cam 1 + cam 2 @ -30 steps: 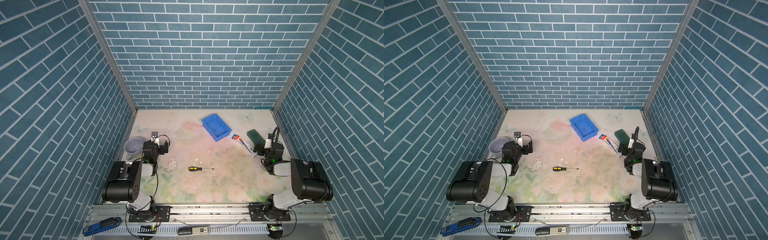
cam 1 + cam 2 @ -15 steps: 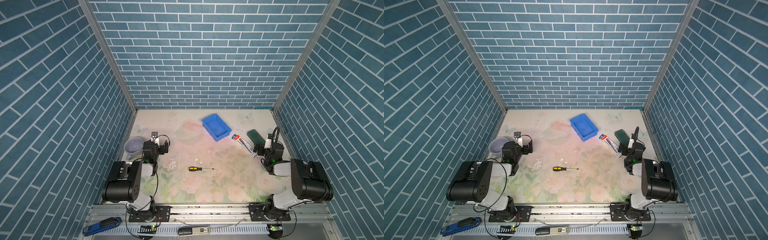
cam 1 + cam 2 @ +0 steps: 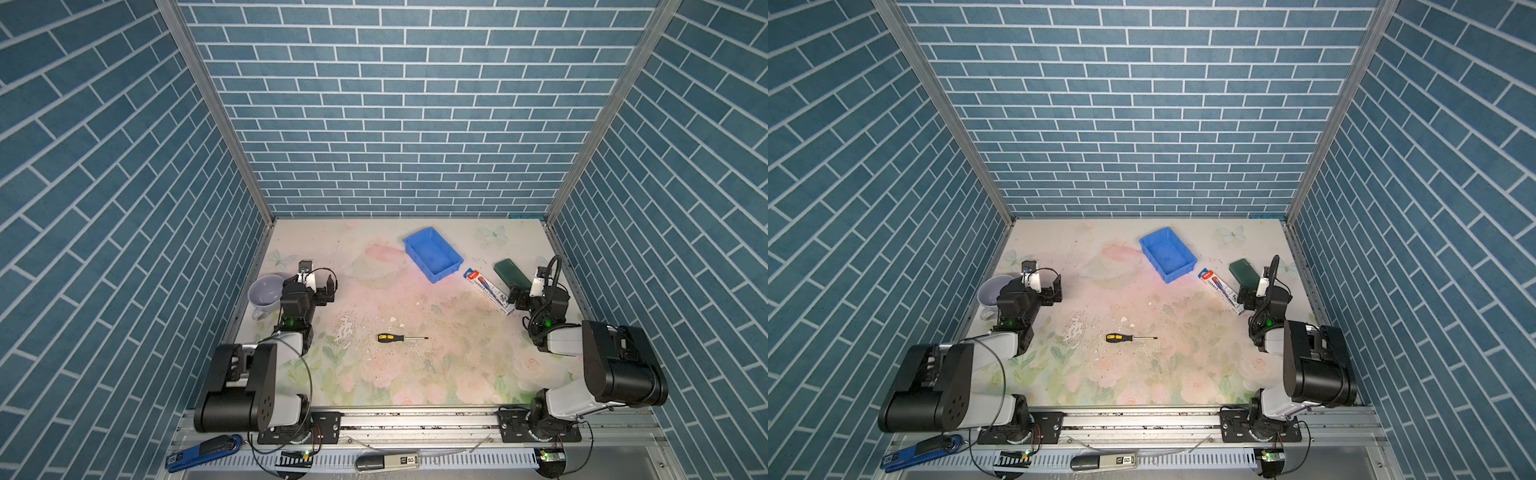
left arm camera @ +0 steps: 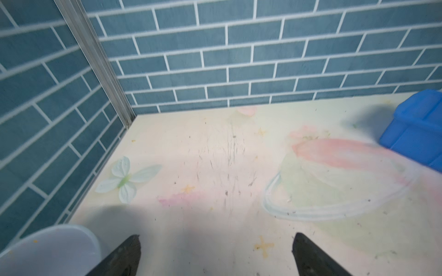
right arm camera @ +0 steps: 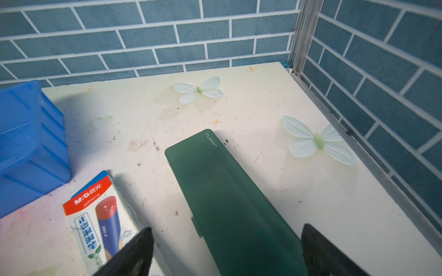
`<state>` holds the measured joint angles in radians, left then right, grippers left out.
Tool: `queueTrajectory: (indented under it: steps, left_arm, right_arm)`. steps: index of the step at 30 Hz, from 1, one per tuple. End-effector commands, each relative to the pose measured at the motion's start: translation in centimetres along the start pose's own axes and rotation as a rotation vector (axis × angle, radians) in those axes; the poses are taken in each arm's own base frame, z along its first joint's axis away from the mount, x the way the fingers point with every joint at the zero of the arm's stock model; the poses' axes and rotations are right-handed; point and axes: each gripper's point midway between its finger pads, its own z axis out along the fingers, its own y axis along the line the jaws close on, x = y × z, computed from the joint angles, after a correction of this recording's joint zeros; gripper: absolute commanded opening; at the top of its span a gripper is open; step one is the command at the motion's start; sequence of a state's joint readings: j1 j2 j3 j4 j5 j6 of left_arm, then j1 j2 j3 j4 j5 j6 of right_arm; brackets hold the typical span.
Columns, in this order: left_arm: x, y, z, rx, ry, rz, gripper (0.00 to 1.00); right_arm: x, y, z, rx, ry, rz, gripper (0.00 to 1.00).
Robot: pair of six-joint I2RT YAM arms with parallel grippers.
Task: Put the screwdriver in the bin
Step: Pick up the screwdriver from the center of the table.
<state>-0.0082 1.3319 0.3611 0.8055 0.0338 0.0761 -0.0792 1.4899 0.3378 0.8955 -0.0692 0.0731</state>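
**Two claws spread wide, screwdriver free on the table**

Only the top views show the screwdriver (image 3: 401,338). It lies flat on the table (image 3: 415,374), handle toward the left arm and tip toward the right.

The left wrist view shows the left claw (image 4: 216,239) with its fingers apart over bare table. A pale mug (image 4: 47,251) sits beside one finger, and a corner of the bin (image 4: 416,133) shows at the edge of that view.

The right wrist view shows the right claw (image 5: 228,228) spread over the near end of a dark green case (image 5: 227,191), beside a printed box (image 5: 95,215).

The left arm has visibly shifted since half a second ago.

The screwdriver lies between the two claws, well apart from each, and outside the bin.
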Motion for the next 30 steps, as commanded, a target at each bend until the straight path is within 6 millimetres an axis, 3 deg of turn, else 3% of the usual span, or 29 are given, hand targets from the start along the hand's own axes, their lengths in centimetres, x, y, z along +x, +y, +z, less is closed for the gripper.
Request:
queueTrajectory:
  steps: [1,5,9,14,19,25,30]
  left_arm:
    - [-0.8,-1.2,-1.4,0.057,-0.011,0.036,1.00]
    - [-4.4,-2.9,-2.7,0.148,-0.093,-0.012,1.00]
    - [-7.2,-6.4,-4.1,0.308,-0.061,-0.007,1.00]
    - [-8.6,-10.8,-7.0,0.517,0.033,0.094,1.00]
    - [-8.4,-13.9,-10.9,0.759,0.035,0.201,1.00]
    - [-7.0,-15.0,-13.7,0.867,0.058,0.284,1.00]
    - [-3.7,-16.6,-15.4,0.939,0.124,0.442,1.00]
  right_arm:
    - [-2.1,0.6,-1.4,-0.018,-0.070,-0.034,0.95]
    - [-3.6,1.0,-2.7,-0.026,-0.085,-0.051,0.95]
    - [-5.3,1.9,-4.1,-0.047,-0.104,-0.034,0.99]
    - [-6.3,4.2,-5.6,-0.113,-0.076,-0.039,0.99]
    - [-6.3,6.6,-7.0,-0.154,-0.050,-0.123,0.99]
    - [-5.7,10.9,-8.7,-0.273,0.011,-0.268,0.99]
    - [-4.8,14.7,-10.5,-0.448,0.067,-0.369,0.99]
